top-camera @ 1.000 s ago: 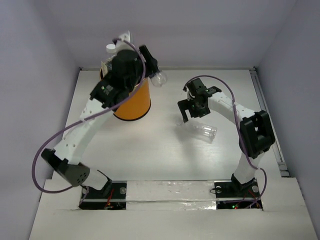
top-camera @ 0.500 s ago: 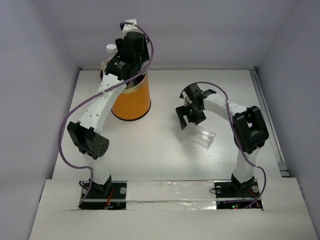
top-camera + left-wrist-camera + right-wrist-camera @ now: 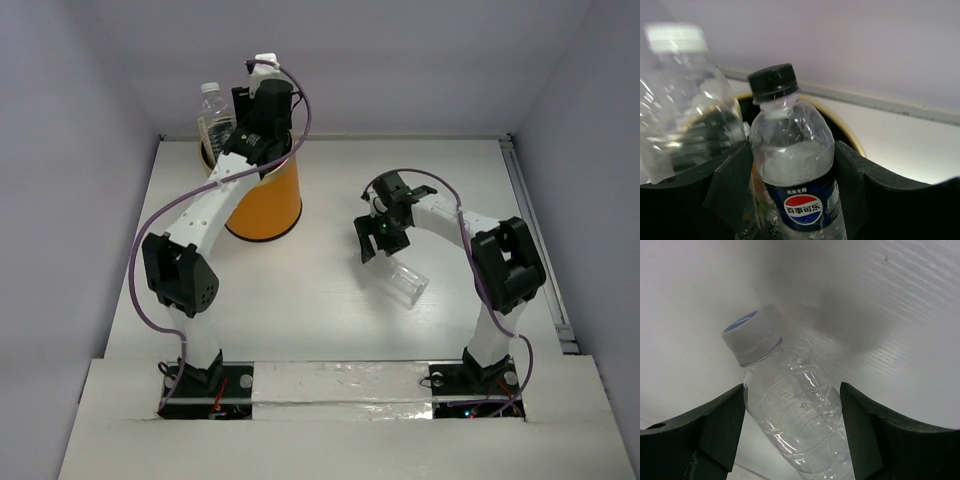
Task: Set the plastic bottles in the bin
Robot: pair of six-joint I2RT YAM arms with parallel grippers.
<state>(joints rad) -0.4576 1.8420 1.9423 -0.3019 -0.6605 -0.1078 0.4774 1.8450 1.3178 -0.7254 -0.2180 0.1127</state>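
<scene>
The orange bin (image 3: 268, 205) stands at the back left; its gold rim (image 3: 852, 134) shows in the left wrist view. My left gripper (image 3: 252, 138) reaches down into the bin and is shut (image 3: 790, 170) on a clear bottle with a dark label and black cap (image 3: 790, 150), held upright. A clear bottle with a white cap (image 3: 213, 115) sticks up out of the bin beside it (image 3: 685, 110). My right gripper (image 3: 378, 245) is closed on a clear bottle (image 3: 405, 282) lying on the table, cap (image 3: 751, 337) pointing away.
The white table (image 3: 320, 300) is walled at the back and both sides. A rail (image 3: 540, 250) runs along the right edge. The left arm arches over the bin from the near left.
My left gripper carried the dark-label bottle from right of the bin to over it and down into it. My right gripper shifted slightly nearer and lower over the lying bottle.
</scene>
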